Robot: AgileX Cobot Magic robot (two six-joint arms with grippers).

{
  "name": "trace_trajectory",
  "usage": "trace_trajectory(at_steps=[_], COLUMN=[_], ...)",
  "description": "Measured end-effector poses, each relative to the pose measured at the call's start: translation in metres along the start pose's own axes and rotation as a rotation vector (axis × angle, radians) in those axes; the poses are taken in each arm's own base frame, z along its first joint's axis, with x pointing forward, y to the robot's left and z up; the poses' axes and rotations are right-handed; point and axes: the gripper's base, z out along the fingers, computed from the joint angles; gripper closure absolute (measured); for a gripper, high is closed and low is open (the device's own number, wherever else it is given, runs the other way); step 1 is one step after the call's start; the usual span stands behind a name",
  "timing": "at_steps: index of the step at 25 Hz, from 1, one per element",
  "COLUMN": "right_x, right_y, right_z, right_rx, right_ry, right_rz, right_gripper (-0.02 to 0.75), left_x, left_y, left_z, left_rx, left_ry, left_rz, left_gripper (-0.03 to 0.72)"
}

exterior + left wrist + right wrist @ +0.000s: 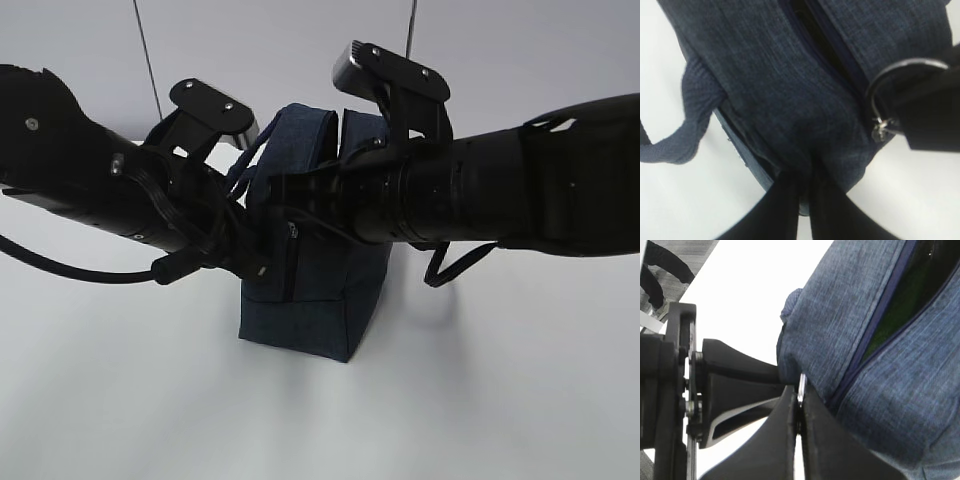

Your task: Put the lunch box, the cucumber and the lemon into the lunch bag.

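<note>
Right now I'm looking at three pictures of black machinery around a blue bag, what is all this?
Two robot arms are working on a dark blue lunch bag standing on a white table. One picture looks from outside; the other two come from cameras on each arm's wrist. The left tool is shut, pinching the bag's fabric at one end. The right tool is shut on the silver ring pull of the zipper. The zipper is partly open, with something green showing inside.
</note>
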Motion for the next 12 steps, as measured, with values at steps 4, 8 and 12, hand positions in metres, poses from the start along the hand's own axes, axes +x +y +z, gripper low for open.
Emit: trace_trajectory(at_steps=[4,8,12], right_x=[-0.006,-0.01,-0.018], right_y=[0.001,0.002,0.004], right_z=[0.0,-0.001,-0.001], right_rx=[0.013,0.025,0.037], right_ry=[-0.021,-0.038,-0.065], right_rz=[-0.016,-0.021,-0.041], right_gripper=[0.738,0.738,0.738], left_x=[0.0,0.0,0.0], left_y=[0.0,-0.001,-0.001], left_z=[-0.001,-0.001,-0.002], left_rx=[0.002,0.006,0.007], left_ry=[0.003,0.008,0.008], left_rz=[0.0,0.0,-0.001], left_gripper=[0.692,0.692,0.692])
